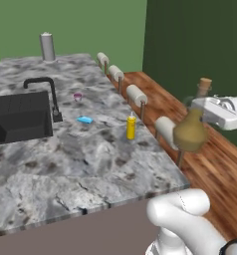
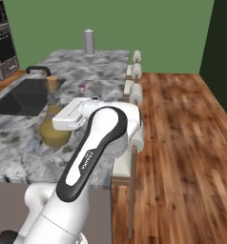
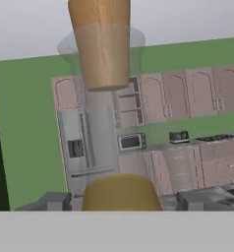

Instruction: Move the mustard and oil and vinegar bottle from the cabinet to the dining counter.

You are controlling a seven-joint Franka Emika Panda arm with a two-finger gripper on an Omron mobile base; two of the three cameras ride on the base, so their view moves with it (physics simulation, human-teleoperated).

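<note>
Your gripper (image 1: 202, 115) held the oil and vinegar bottle (image 1: 192, 128) by its thin neck, with the jaws clamped on the glass just below the tan stopper. In the left base view the flask hung upright in the air off the stool side of the dining counter (image 1: 80, 164), its bulbous base in front of one of the white stools (image 1: 166, 130) and above the wooden floor (image 1: 210, 164). In the right base view your gripper (image 2: 63, 119) and the oil and vinegar bottle (image 2: 52, 125) appeared against the marbled surface (image 2: 20, 143), so you could not tell from that side alone whether the flask touched it; the left base view showed it clear of the stone.

The mustard (image 1: 131, 127) stood upright on the surface, near the stool-side edge and well apart from the flask you carried. A small blue object (image 1: 84, 119) lay just beside it toward the black sink (image 1: 18, 117), and the black faucet (image 1: 48, 94) rose at the sink's edge. A grey cylinder (image 1: 47, 47) stood at the far end of the surface.

In the hand view the stopper (image 3: 100, 42) and the olive-gold body (image 3: 120, 193) sat in line with your camera, with the cabinet (image 3: 188, 96) run across the far green wall behind them.
</note>
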